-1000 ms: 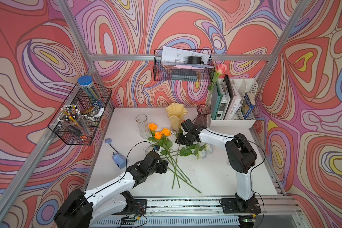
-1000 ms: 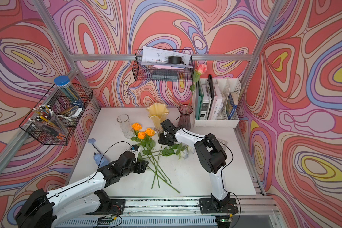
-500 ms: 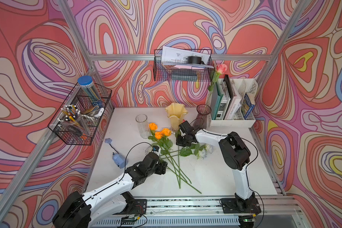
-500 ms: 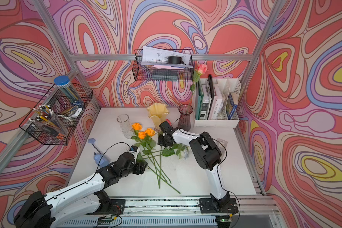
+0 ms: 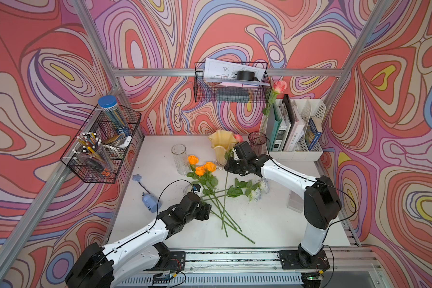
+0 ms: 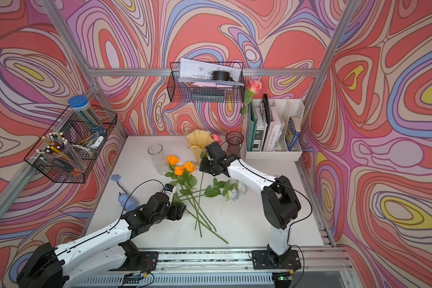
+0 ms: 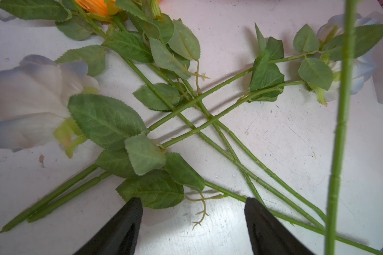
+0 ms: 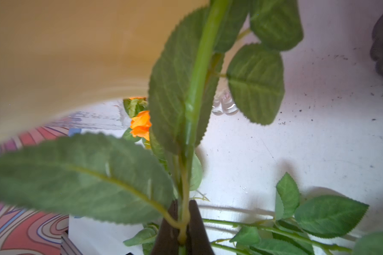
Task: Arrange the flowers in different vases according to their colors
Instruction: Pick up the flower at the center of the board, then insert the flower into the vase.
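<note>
The right tool (image 8: pixel 183 206) is clamped on the stem of a pink rose (image 5: pixel 238 138), at a leaf joint. The rose is tilted, its bloom up beside the rim of the yellow vase (image 5: pixel 221 142), near the middle of the back edge of the counter (image 5: pixel 272 224). Its stem slants toward the front edge, above the other stems. I cannot tell whether its cut end touches the counter.

The left tool (image 7: pixel 192 220) hovers with fingers apart and nothing between them, low over the crossed stems near the counter's middle.

Three orange roses (image 5: pixel 200 170) lie with their blooms just beside the clear vase (image 5: pixel 180 159). Two white roses (image 5: pixel 263 185) lie to their right, stems crossing the orange ones. A third white rose (image 7: pixel 31 99) lies by the left tool.

The purple vase (image 5: pixel 258 145) stands right of the yellow one, beside the file rack (image 5: pixel 297 149) in the back right corner. A second pink rose (image 5: pixel 279 86) rises above it, its stem leading down toward the rim.
</note>
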You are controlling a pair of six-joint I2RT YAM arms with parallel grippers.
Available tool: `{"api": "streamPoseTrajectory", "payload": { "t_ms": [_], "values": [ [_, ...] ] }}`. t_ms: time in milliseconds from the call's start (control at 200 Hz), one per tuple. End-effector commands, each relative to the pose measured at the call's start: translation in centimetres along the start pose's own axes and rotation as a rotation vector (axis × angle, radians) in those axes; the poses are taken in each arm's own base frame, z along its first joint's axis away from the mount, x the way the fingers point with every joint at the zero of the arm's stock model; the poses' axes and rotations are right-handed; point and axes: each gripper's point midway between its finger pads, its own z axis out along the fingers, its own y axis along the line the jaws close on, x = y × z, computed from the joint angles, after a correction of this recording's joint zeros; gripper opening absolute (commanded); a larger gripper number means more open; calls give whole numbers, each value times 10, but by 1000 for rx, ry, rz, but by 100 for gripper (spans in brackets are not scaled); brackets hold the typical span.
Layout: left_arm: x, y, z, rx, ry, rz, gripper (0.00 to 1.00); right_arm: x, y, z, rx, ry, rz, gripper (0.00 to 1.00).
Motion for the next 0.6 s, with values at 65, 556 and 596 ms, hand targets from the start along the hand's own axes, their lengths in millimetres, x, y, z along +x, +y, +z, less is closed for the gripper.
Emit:
{"api": "streamPoseTrajectory", "payload": {
  "t_ms": [65,556,596],
  "values": [
    [7,8,-1,-23,13,3,79,11,0,-38,-9,-18,19,0],
    [6,6,2,-16,20,11,79,-34,48,-204,-95,-295,-90,0],
    [5,6,2,-20,20,12,79,-46,55,-219,-92,-344,-128,0]
  ]
}}
